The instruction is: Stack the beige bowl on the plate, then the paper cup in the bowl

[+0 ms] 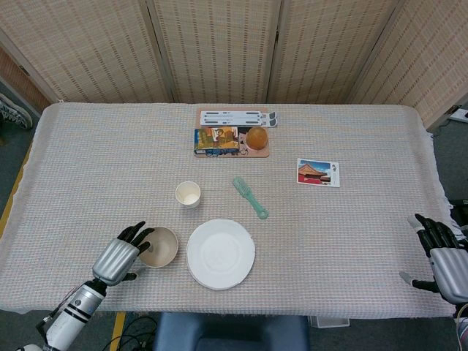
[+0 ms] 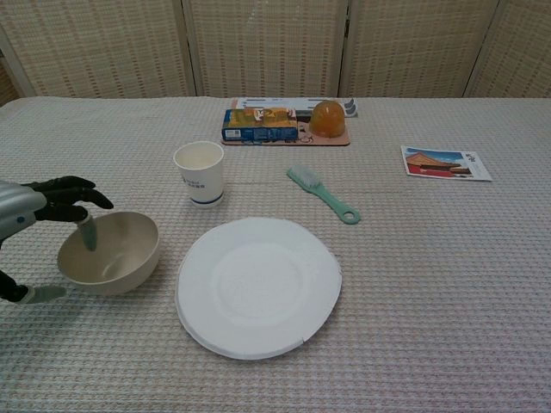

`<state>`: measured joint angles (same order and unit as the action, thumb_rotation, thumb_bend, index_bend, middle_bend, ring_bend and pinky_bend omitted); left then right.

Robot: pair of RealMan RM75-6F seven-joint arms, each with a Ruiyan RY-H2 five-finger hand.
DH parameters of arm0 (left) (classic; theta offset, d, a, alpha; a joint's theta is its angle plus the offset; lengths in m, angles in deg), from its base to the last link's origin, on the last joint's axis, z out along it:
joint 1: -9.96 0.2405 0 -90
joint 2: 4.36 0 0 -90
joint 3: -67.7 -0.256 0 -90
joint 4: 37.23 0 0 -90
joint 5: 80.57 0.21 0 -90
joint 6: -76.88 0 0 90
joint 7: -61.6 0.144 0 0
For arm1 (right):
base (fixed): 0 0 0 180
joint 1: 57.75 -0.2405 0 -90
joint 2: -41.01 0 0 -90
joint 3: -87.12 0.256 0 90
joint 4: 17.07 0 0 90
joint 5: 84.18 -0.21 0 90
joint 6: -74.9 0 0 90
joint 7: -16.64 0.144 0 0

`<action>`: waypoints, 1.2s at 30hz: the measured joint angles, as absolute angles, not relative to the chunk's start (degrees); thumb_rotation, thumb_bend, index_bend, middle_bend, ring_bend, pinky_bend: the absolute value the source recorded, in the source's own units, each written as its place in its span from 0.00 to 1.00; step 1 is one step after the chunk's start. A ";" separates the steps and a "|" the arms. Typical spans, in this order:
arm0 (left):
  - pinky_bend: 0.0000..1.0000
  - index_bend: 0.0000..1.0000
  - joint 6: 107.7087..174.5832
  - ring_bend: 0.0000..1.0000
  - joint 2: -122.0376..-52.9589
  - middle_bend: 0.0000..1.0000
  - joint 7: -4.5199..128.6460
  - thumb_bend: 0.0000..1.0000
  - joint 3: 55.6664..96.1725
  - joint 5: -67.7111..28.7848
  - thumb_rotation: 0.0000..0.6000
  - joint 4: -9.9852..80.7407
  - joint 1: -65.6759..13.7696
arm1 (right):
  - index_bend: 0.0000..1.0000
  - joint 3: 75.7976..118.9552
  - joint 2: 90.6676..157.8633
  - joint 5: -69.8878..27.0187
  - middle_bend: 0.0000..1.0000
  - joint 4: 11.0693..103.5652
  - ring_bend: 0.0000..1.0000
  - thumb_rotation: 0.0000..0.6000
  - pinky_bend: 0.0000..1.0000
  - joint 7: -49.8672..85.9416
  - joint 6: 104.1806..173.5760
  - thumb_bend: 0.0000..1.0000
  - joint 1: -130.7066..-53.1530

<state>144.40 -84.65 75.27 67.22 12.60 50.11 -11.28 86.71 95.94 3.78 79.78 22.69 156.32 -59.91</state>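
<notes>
woven folding screen [image 1: 219,51] behind cloth-covered table [image 1: 351,234].

Table covered by woven cloth [image 2: 448,284], rough matt weave. Beige bowl [image 2: 110,251] matt, smooth. Plate [image 2: 258,286] white, paper-like, matt. Paper cup [image 2: 200,172] matt white with printed band. Brush [image 2: 321,193] mint plastic, slightly glossy. Left hand [image 1: 118,257]: brushed metal back, black fingers [image 2: 73,186]. Postcard [image 2: 445,163] glossy printed card. Screen [image 1: 219,51] of woven cane.

My left robot hand [image 1: 122,254] has a silver-grey back, black fingers and a silver forearm with black bands; my right robot hand [image 1: 443,256] matches.
</notes>
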 measured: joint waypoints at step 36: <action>0.20 0.63 144.07 0.02 -89.81 0.22 69.06 0.24 65.63 14.27 1.00 41.91 -15.27 | 0.00 87.54 95.74 3.05 0.00 78.82 0.00 1.00 0.00 24.24 158.48 0.13 -59.08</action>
<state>144.07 -89.81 69.06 65.63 14.27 41.91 -15.27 87.54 95.74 3.05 78.82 24.24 158.48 -59.08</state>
